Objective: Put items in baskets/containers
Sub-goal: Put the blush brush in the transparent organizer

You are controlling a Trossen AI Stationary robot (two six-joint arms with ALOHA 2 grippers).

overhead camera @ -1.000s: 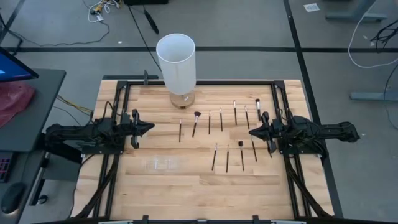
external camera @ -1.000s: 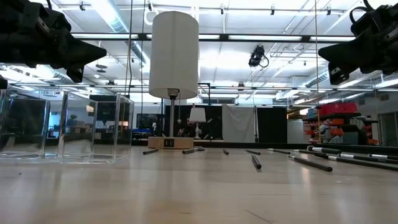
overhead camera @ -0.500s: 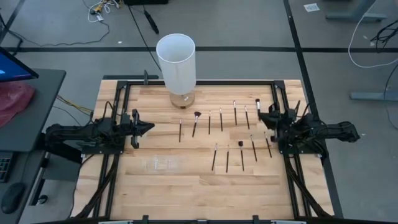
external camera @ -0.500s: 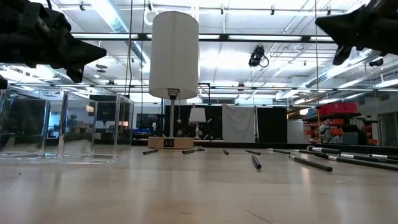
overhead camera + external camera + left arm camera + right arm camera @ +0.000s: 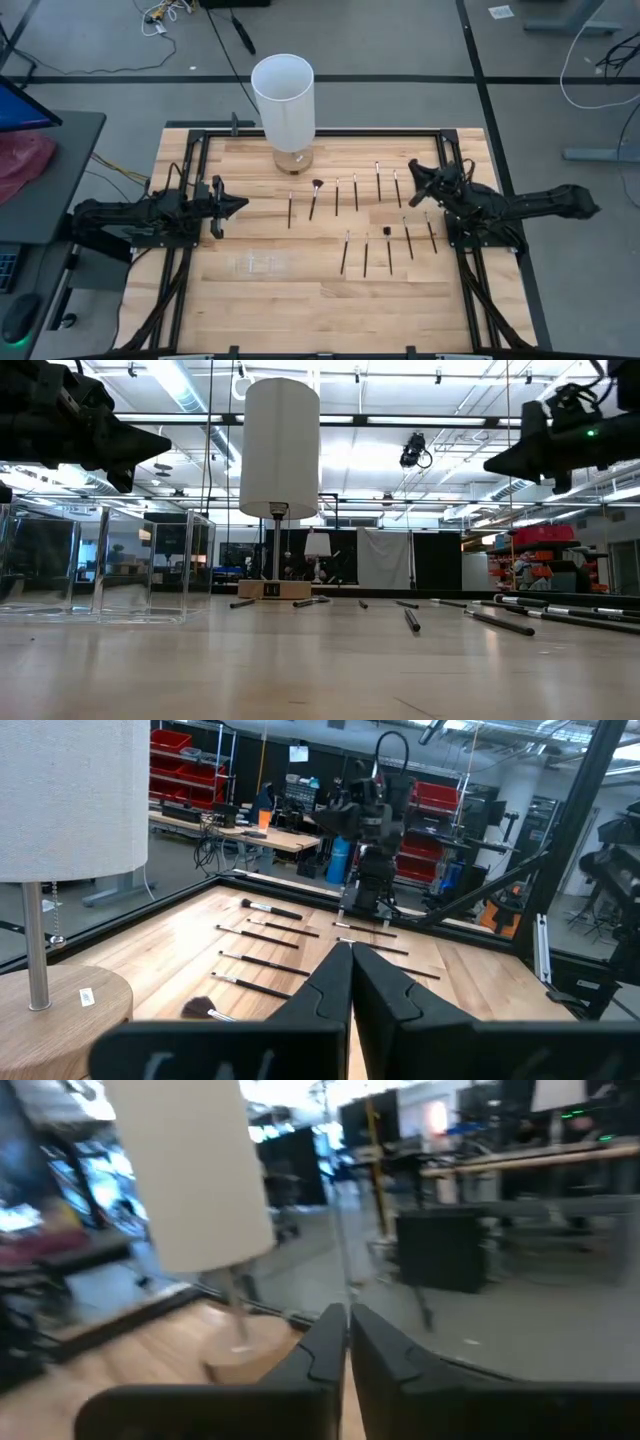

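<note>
My right wrist view is smeared; lamp (image 5: 190, 1180) soft. Clear container (image 5: 262, 264), 7 o'clock on table, barely reads from above. Brush (image 5: 410, 168) at 2 o'clock half-hidden under right gripper (image 5: 415, 172).

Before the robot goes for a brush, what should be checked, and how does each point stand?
1. Brushes lie apart from one another, none held: ok.
2. Clear container stands front left, nothing seen inside: ok.
3. Right jaws above the back-right brushes, open to grasp: not ok, they are shut.
4. Left jaws parked at the left side, shut and empty: ok.
5. White cylinder stands apart from the brushes: ok.
</note>
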